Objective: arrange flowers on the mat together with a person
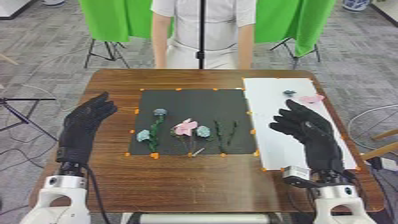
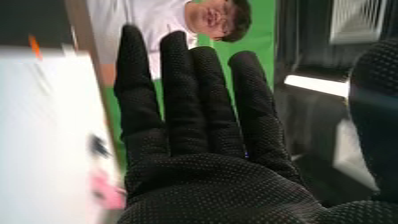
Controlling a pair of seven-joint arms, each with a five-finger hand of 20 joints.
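Flowers (image 1: 185,127) on black mat (image 1: 188,98) — stems (image 1: 154,144) toward robot, blooms (image 1: 160,112) away.

Head camera facing forward, down

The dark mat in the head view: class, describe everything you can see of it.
The dark mat is a nearly black, dull-looking rectangle lying flat on the brown table, directly left of the white sheet. Small orange patches dot its edges. It bears a pink flower, grey-blue flowers and slim green stems, all lying on its surface.
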